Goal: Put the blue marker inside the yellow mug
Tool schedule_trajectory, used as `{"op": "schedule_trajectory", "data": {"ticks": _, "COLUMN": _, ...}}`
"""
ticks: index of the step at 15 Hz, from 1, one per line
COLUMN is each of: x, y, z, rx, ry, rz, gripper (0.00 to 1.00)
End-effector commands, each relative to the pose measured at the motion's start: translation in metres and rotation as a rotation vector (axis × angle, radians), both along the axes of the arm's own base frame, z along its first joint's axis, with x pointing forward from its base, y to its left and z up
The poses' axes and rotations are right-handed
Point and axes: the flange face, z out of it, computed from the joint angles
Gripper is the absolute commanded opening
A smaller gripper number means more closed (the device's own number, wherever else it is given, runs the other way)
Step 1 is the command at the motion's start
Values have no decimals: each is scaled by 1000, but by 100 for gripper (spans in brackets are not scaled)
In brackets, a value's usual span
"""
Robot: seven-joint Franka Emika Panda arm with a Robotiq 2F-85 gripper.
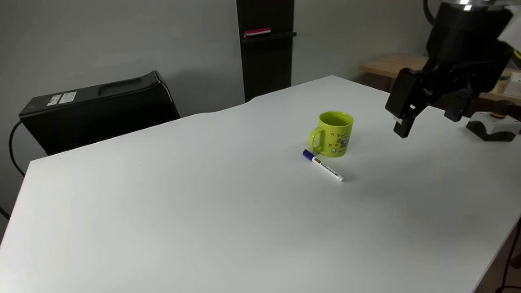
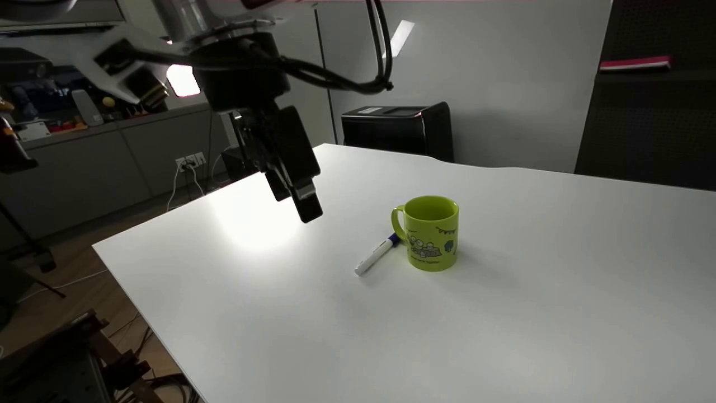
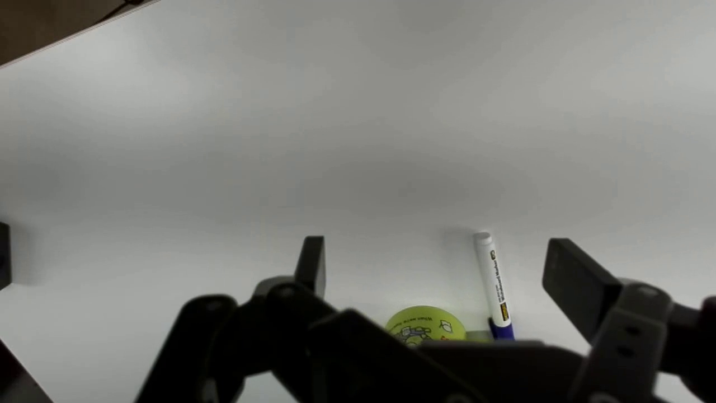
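The blue marker lies flat on the white table in both exterior views, white barrel with dark blue cap, cap end close to the mug's handle. The yellow mug stands upright beside it, opening up. My gripper is open and empty, raised above the table and apart from both things. In the wrist view, the marker shows between the spread fingers, well below them and closer to the right-hand finger. The mug is mostly hidden by the gripper body there.
The white table has a near edge dropping to the floor. A white and black device with a knob sits on the table beyond the gripper. A black appliance stands behind the table, by the wall. Cables hang from the arm.
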Motion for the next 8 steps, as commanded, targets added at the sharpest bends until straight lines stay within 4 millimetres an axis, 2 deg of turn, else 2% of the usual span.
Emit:
{"op": "schedule_trajectory", "data": {"ticks": 1, "x": 1, "y": -2, "z": -2, "rx": 2, "ry": 6, "rz": -3, "gripper": 100}}
{"op": "schedule_trajectory", "data": {"ticks": 8, "x": 2, "y": 0, "z": -3, "rx": 2, "ry": 7, "rz": -6, "gripper": 100}}
